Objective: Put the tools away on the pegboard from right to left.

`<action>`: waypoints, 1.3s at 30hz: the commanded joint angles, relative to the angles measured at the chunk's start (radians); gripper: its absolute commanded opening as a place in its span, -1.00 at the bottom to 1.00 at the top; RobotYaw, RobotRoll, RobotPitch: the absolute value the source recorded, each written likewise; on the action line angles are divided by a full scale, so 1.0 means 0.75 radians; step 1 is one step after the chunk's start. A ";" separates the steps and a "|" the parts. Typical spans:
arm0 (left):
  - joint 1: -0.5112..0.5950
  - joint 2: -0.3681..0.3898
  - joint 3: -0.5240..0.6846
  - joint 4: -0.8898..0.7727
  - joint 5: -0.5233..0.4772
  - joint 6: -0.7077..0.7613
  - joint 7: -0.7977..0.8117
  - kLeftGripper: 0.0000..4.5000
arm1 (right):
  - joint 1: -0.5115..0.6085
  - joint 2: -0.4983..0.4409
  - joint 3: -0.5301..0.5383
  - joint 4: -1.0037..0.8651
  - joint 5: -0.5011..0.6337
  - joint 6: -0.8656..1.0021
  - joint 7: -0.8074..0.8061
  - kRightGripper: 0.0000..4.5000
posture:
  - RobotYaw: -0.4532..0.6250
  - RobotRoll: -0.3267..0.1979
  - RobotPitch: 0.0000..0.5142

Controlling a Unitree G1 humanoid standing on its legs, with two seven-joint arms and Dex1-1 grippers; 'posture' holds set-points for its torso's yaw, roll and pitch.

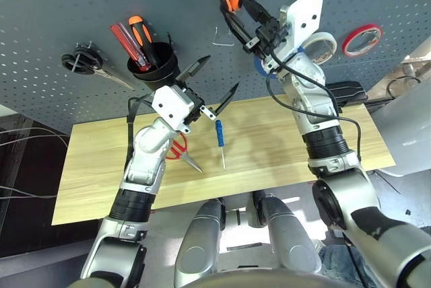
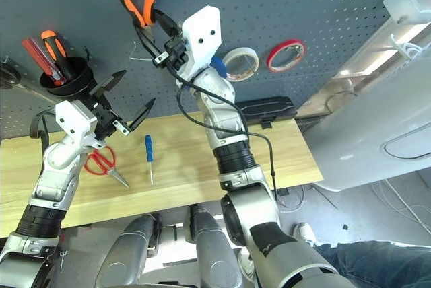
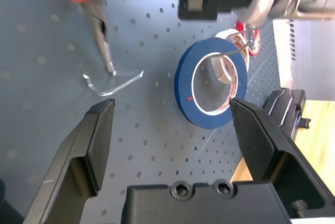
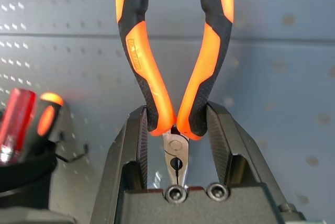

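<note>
My right gripper [image 1: 244,20] is raised against the pegboard [image 1: 67,5], shut on the orange-and-black pliers [image 4: 167,93] near the pivot, handles pointing up. A bare wire hook [image 1: 222,36] sits just beside it. The blue tape roll [image 3: 209,82] hangs on the board, half hidden behind my right wrist. My left gripper [image 1: 221,74] hovers open above the table [image 1: 283,147], holding nothing. Below it lie the blue-handled screwdriver [image 1: 219,136] and the red-handled scissors [image 1: 178,150].
A black cup [image 1: 153,66] on the board holds a red and an orange-black screwdriver. Black-handled scissors [image 1: 84,62] hang at far left. White tape [image 1: 320,46] and red tape [image 1: 361,39] hang at right. A black object [image 1: 343,91] lies at the table's back.
</note>
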 commanded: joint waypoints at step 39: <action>0.034 0.011 -0.026 -0.003 0.031 0.062 -0.025 1.00 | 0.287 -0.071 0.098 -0.170 -0.052 0.159 -0.004 0.17 | -0.08 0.25 0.08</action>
